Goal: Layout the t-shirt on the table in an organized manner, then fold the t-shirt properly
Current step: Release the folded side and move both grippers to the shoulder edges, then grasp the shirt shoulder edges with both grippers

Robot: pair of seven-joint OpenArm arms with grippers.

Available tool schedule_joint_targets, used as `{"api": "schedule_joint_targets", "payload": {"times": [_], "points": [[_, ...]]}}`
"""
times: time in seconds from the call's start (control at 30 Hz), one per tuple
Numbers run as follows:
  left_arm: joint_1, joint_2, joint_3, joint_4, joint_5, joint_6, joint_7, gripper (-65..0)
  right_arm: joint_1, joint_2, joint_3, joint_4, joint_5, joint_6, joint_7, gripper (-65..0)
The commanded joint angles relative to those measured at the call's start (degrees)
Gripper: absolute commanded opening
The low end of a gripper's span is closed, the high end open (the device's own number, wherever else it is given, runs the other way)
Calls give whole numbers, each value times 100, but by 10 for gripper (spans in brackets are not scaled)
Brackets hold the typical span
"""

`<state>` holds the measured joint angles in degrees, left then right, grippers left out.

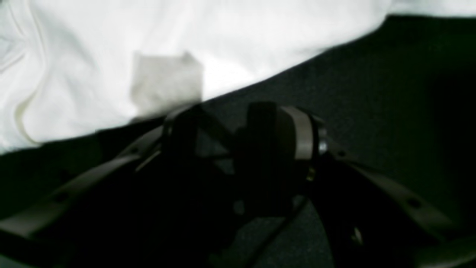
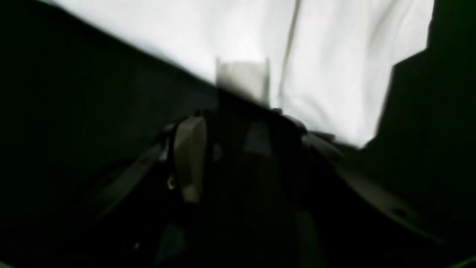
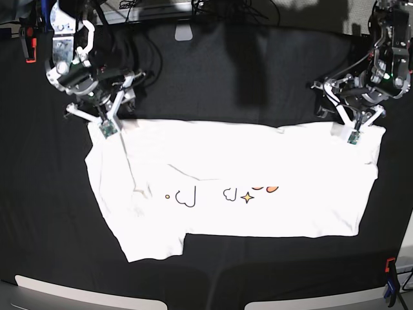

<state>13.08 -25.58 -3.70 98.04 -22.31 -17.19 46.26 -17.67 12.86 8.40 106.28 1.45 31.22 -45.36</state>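
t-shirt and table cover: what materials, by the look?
The t-shirt: thin white knit, likely cotton, matte; it lies in soft creases, with printed doodles. The table: covered in black matte cloth, fibre unclear; it wrinkles and barely reflects light.

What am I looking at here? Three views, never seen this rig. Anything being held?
It's a two-armed robot at a table covered in black cloth. The base view looks down from overhead; the other two come from cameras on each wrist, looking past the fingers. A white t-shirt with small cartoon doodles lies spread out, partly folded. The right gripper sits at the shirt's top edge on the overhead picture's left, the left gripper at the top edge on its right. Each has a fingertip over the cloth edge; whether either is pinching it is unclear.
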Motion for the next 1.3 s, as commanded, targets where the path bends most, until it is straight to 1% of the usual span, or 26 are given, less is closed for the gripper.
{"api": "schedule_joint_targets", "payload": {"times": [0.0,0.07,0.1,0.2,0.27,0.3,0.37,0.43,0.5,0.57,0.63,0.7,0.83,0.97,1.03,1.13,1.17,1.2,1.27], "points": [[-44,-79,-33,105,-31,-24,-173,-332,31,33,20,70,-61,0,188,-351],[-42,-79,-33,105,-31,-24,-201,-332,70,52,17,-74,-271,0,282,-352],[-44,-79,-33,105,-31,-24,-203,-332,85,107,-9,-166,-315,0,293,-368],[-42,-79,-33,105,-31,-24,-201,-332,83,492,-264,-476,-323,-2,334,-430],[-42,-79,-33,105,-31,-24,-201,-332,85,789,-533,-605,-350,-39,446,-430],[-44,-79,-33,105,-31,-24,-205,-332,85,914,-684,-608,-446,-175,452,-430],[-42,-79,-33,105,-31,-24,-221,-332,133,1119,-994,-608,-824,-627,463,-430],[-44,-79,-33,105,-31,-24,-221,-332,181,1296,-1268,-608,-1174,-973,455,-430],[-42,-79,-33,105,-31,-24,-219,-332,212,1447,-1497,-608,-1222,-1419,433,-430],[-44,-79,-33,105,-31,-24,-216,-332,227,1541,-1687,-610,-1368,-1725,372,-430],[-42,-79,-33,105,-31,-24,-216,-332,227,1554,-1790,-614,-1753,-2205,258,-430],[-42,-79,-33,105,-31,-22,-219,-332,227,1554,-1825,-614,-2061,-2422,245,-430],[-44,-79,-33,105,-31,-24,-221,-332,227,1556,-1823,-612,-2229,-2590,251,-430],[-44,-79,-33,105,-31,-24,-221,-332,227,1554,-1825,-612,-2166,-2588,319,-430],[-44,-79,-33,105,-31,-24,-221,-332,229,1554,-1825,-612,-2031,-2562,422,-430],[-44,-79,-33,105,-31,-24,-221,-332,243,1554,-1856,-612,-2037,-2564,426,-435],[-44,-79,-33,105,-31,-24,-221,-332,243,1554,-1858,-612,-2037,-2564,426,-461],[-44,-79,-33,105,-31,-24,-223,-332,243,1554,-1858,-612,-2037,-2566,426,-503],[-44,-79,-33,105,-31,-24,-223,-332,243,1554,-1856,-612,-2039,-2573,426,-606]]}}
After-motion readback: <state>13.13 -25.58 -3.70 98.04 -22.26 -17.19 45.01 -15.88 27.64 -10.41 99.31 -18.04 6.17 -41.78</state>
